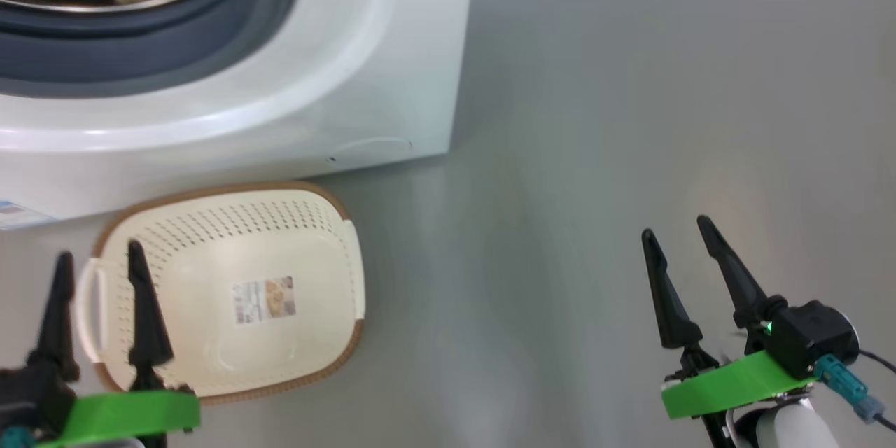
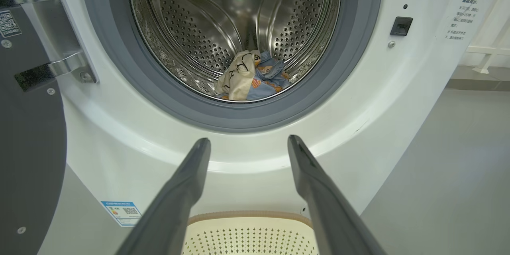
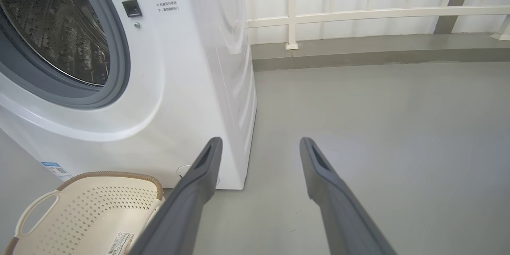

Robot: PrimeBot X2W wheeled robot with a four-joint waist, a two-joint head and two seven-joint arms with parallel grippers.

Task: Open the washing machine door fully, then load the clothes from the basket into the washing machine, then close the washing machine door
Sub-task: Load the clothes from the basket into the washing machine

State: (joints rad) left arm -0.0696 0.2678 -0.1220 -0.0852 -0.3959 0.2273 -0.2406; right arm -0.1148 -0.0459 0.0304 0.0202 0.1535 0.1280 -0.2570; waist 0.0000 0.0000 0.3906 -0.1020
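The clothes [image 2: 251,81] lie inside one washing machine [image 2: 255,155]; one basket [image 1: 231,224] stands before it.

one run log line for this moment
washing machine door: open | clothes: inside washing machine | basket: empty | left gripper: open, empty | right gripper: open, empty | pending: close door

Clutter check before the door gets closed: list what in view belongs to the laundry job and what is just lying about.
Job: washing machine; washing machine door, open; clothes, in the drum; basket, empty of clothes; left claw and right claw, both open.
Lying about: white railing; paper label inside the basket.
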